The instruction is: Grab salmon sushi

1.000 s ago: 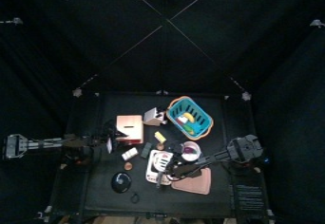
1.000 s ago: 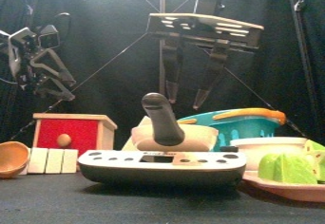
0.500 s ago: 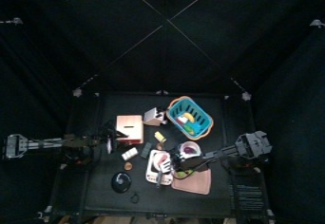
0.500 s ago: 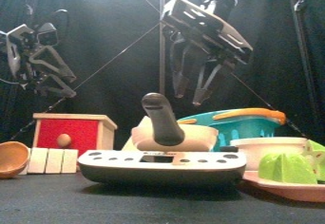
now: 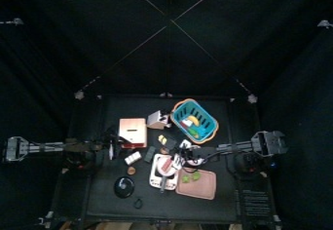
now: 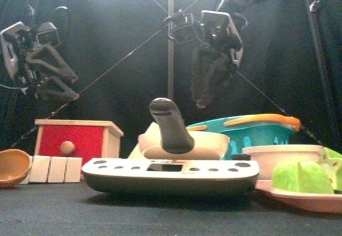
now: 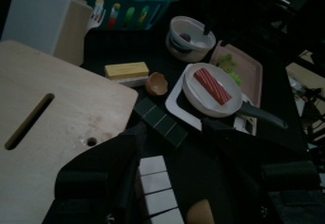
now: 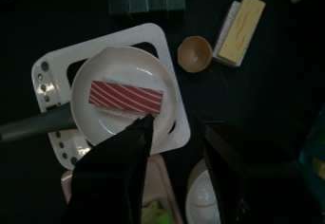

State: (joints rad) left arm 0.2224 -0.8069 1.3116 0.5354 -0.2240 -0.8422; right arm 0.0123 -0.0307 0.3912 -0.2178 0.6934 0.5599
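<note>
While your left claw [image 6: 51,75] hangs idle over the left side of the surface [image 5: 97,171], beside the red wooden box [image 6: 76,140], and it is released, treat the right arm as the working one. The salmon sushi [image 8: 125,97] lies in the white pan [image 8: 121,100] on the small stove [image 6: 171,175] mid-surface. Your right claw [image 8: 176,133] hovers above it, released and empty. Line both jaws across the striped slice's short width, descend straight, and clench gently without scraping the pan or nudging the orange-rimmed basket [image 6: 247,132] further right.
</note>
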